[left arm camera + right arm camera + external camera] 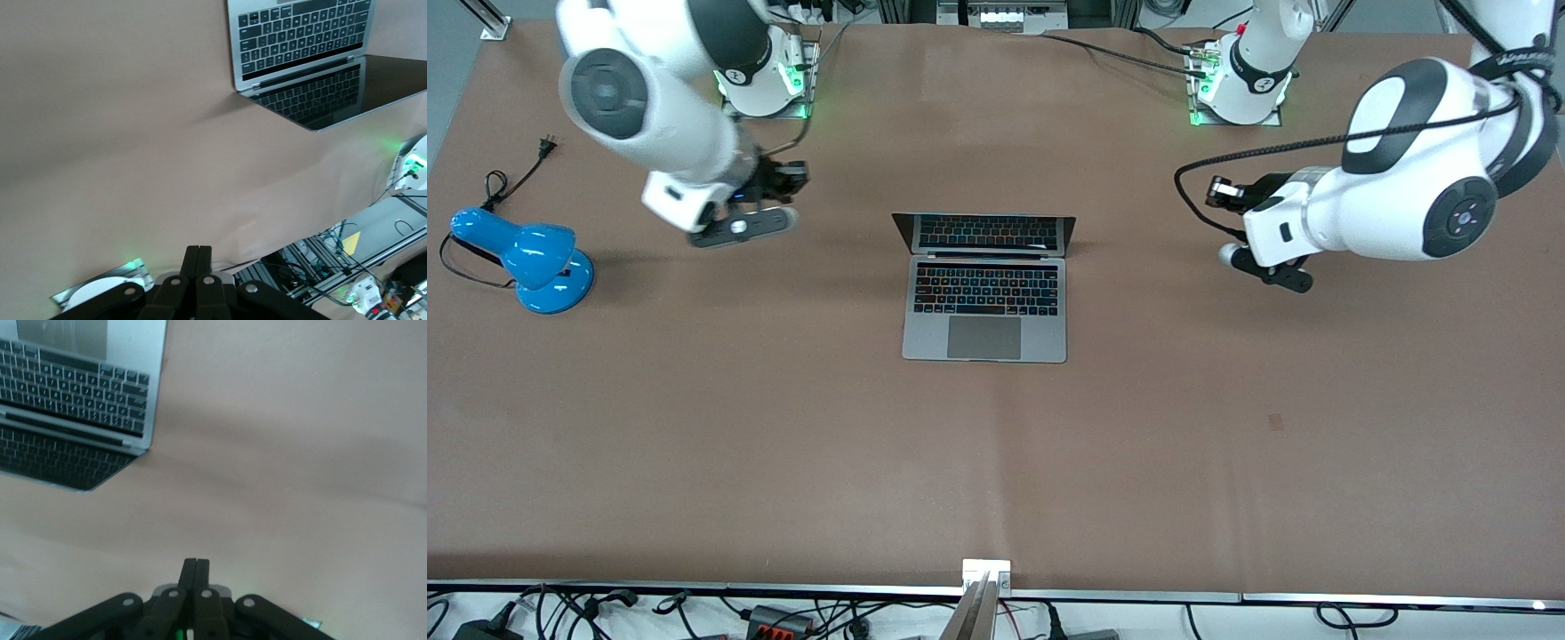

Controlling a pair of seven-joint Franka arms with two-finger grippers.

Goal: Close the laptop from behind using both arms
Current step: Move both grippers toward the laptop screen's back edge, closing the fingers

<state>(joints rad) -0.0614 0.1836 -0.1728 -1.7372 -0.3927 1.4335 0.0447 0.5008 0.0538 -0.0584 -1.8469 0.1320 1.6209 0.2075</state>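
The grey laptop lies open in the middle of the table, its dark screen upright on the side toward the arms' bases. My right gripper is shut and empty, above the table beside the laptop toward the right arm's end. My left gripper is shut and empty, above the table toward the left arm's end. Neither touches the laptop. The left wrist view shows its shut fingers and the laptop farther off. The right wrist view shows its shut fingers and the laptop.
A blue desk lamp with a black cord and plug lies at the right arm's end of the table. The arms' bases stand along the table's edge. Brown table spreads around the laptop.
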